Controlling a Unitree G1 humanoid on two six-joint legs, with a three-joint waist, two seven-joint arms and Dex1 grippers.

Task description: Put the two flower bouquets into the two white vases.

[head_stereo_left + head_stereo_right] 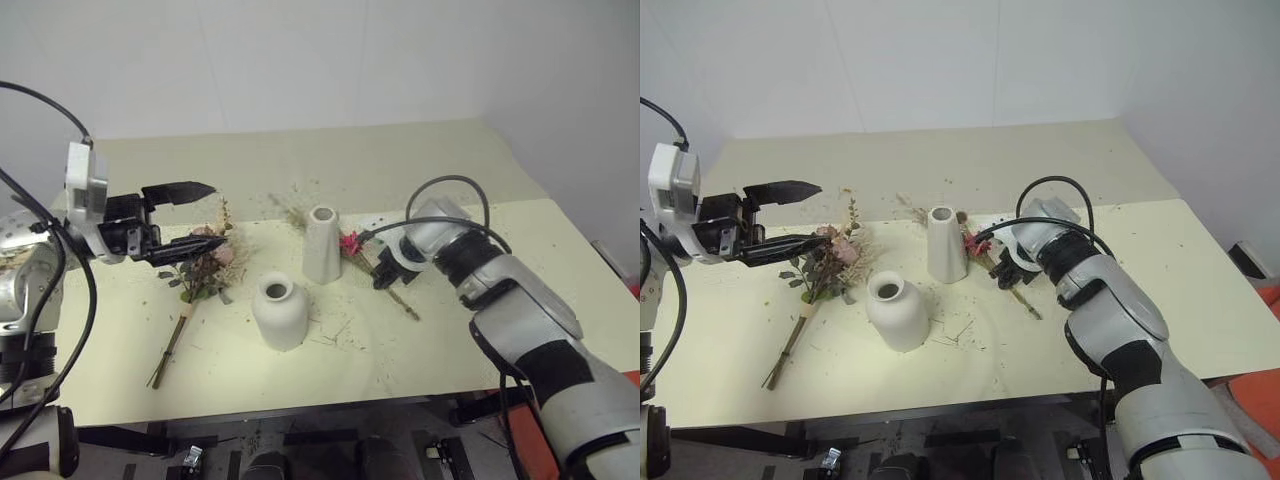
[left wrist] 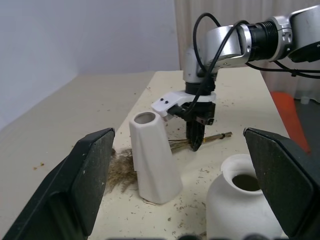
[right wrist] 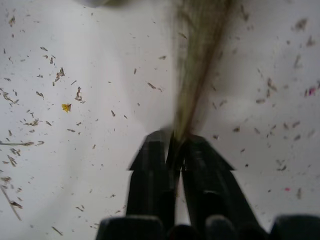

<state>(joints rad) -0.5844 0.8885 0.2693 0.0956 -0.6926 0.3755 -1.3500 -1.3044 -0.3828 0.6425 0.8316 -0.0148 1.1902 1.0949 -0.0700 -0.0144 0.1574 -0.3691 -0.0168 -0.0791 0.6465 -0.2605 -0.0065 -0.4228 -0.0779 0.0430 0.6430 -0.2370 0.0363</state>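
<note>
The slim bouquet (image 1: 375, 268) is lain flat on the surface (image 1: 560, 300), flower toward the tall vase (image 1: 322, 245), stems clamped in the right gripper (image 1: 385, 280) jaws; the left gripper (image 1: 195, 215) jaws are spread wide, empty.

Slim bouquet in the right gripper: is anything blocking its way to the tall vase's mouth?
Nothing visible does. The right gripper is shut on the slim bouquet on the table, beside the tall vase, whose mouth is open.

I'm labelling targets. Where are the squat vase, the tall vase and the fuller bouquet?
squat vase (image 1: 279, 315), left eye view, on its round belly.
tall vase (image 1: 322, 250), left eye view, on its side wall.
fuller bouquet (image 1: 208, 264), left eye view, on its blooms.
</note>
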